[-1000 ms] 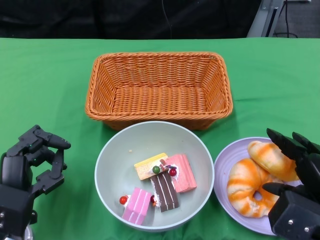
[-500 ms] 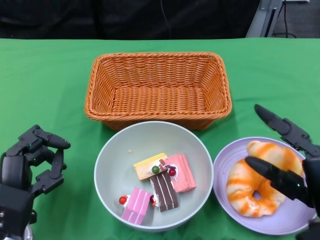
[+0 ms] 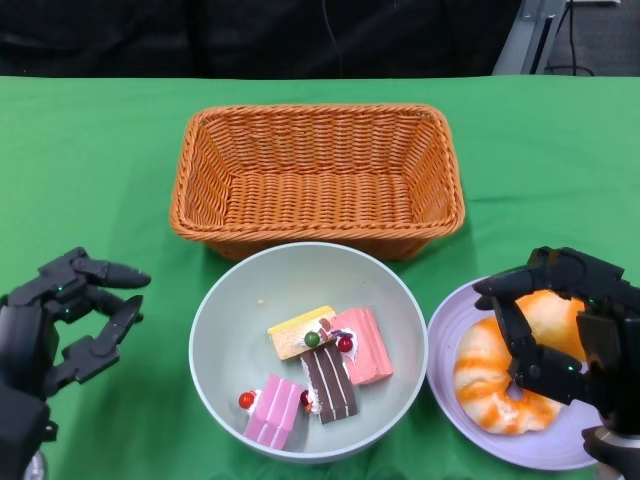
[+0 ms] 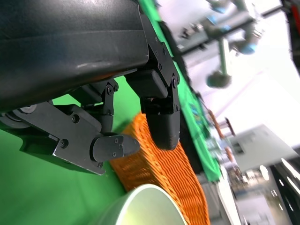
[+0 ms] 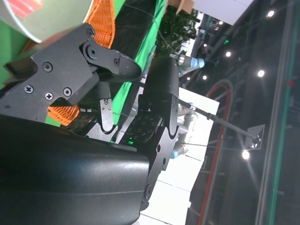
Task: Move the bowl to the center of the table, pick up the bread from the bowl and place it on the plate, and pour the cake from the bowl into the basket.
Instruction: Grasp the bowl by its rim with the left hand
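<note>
Our right hand [image 3: 560, 325] arches its black fingers over the glazed bread [image 3: 500, 375] on the lilac plate [image 3: 446, 330], grasping nothing; our left hand [image 3: 60, 325] is mostly closed and empty. Left of the plate, the smooth round bowl [image 3: 225, 320] holds blocky cake [image 3: 325, 360]; the woven basket [image 3: 318, 175] sits behind.

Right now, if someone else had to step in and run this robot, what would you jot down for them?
Left hand: mostly closed, holding nothing, just left of the bowl.
Right hand: above the plate, fingers curled over the bread; a grip cannot be confirmed.
Bowl: in the middle of the table, in front of the basket, with the cake pieces inside.
Done: bowl centred, two breads lie on the plate, none in the bowl.
Left: clear the right hand from the plate, then tip the cake pieces into the basket, which holds nothing yet.
</note>
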{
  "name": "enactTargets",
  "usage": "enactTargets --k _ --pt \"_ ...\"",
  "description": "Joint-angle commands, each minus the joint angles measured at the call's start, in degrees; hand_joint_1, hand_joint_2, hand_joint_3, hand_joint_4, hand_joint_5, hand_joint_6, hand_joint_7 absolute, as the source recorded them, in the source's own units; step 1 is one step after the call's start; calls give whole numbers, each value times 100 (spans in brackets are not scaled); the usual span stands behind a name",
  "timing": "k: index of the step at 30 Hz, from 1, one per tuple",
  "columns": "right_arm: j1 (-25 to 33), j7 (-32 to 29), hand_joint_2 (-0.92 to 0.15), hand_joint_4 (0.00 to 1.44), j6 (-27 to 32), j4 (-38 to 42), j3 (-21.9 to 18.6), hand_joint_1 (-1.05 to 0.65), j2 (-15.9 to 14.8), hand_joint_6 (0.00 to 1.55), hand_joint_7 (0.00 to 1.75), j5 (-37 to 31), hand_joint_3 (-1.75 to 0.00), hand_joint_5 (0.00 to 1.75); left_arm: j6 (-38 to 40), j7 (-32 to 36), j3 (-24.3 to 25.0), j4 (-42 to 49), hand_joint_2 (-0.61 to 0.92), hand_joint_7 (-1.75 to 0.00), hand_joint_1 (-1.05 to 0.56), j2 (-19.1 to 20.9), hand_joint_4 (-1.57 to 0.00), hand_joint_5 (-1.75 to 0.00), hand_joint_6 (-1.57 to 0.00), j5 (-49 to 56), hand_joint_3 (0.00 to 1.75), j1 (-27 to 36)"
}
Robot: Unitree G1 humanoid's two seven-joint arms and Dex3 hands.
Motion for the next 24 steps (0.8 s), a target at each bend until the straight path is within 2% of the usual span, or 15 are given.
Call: enactTargets --k 1,2,4,7,9,16,21,24 --pt "54 22 -39 88 10 -87 -141 0 95 87 109 81 -122 147 -257 -642 -169 -411 91 -6 -25 403 -77 -27 -81 -161 9 105" --pt "53 36 -39 88 18 -77 -152 0 123 86 111 109 -123 148 -369 -758 -241 -513 91 -2 -32 549 -70 -15 -72 -69 7 138" --pt "45 45 -39 87 12 -38 -193 0 174 85 113 114 -123 150 -543 -947 -374 -765 92 0 -40 838 -58 -4 -60 100 5 219" --pt "22 173 -41 85 23 36 -233 0 180 83 114 248 -123 152 -843 -846 -418 -1312 91 0 -47 1274 -48 -1 -52 780 3 404" --pt "5 281 -42 83 13 83 -251 1 183 81 114 364 -121 152 -1019 -723 -399 -1570 90 0 -51 1417 -47 0 -49 1104 1 501" --pt "3 526 -44 81 198 57 -319 2 244 80 109 659 -118 146 -2148 -186 -205 -1213 88 0 -57 1570 -48 -1 -48 2120 0 217" --pt "10 528 -43 82 229 96 -399 1 331 80 109 616 -120 144 -3019 133 387 -1066 86 0 -59 1424 -52 -2 -47 3264 0 -135" --pt "17 565 -43 83 251 118 -424 0 411 81 109 700 -120 145 -3149 623 541 -1387 86 -1 -56 1355 -54 -3 -49 4091 0 -223"
